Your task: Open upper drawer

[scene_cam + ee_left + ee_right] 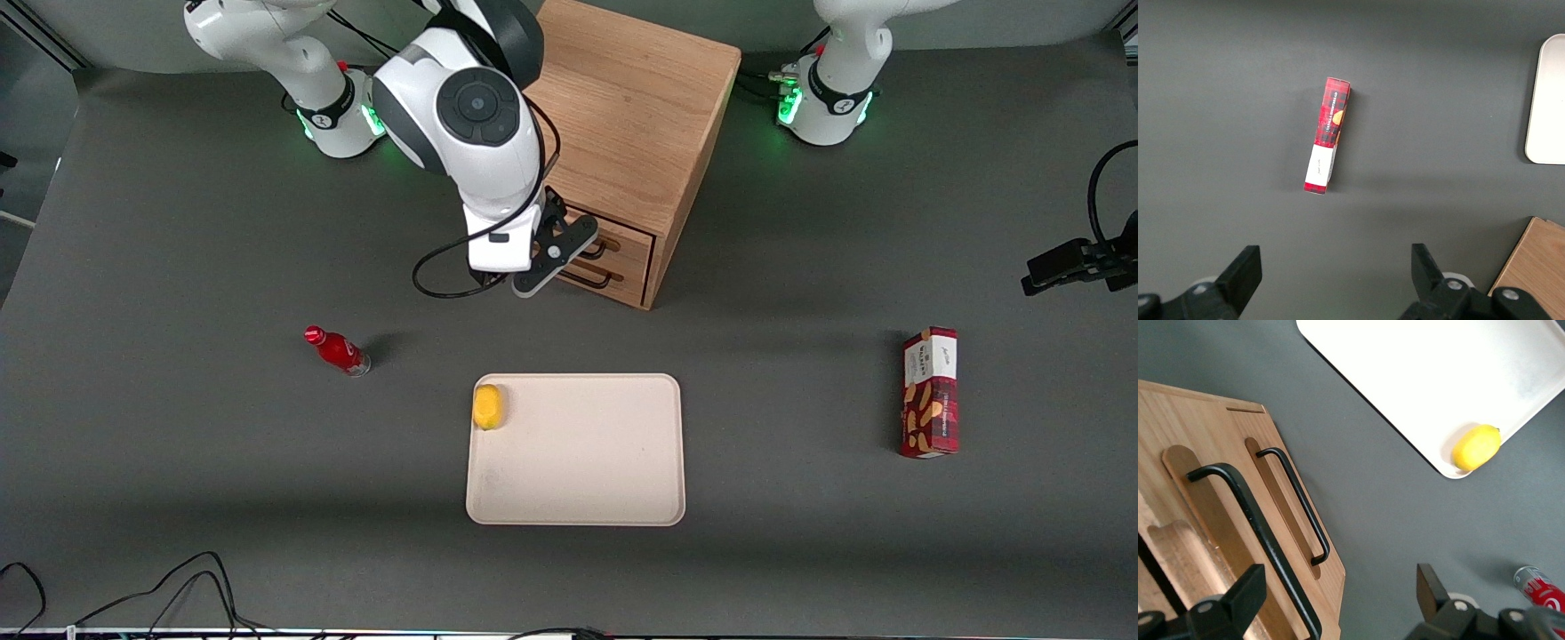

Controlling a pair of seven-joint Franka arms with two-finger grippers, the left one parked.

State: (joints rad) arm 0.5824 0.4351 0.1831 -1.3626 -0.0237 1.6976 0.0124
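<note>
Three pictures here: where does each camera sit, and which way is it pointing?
Front view: high up, facing the robots, looking down on the table, cabinet and both arms; the tool is at the upper drawer.
Right wrist view: on the working arm, looking past its open tool at the drawer handles and the lemon.
Left wrist view: looking down at the snack box.
The tray shows in all three.
</note>
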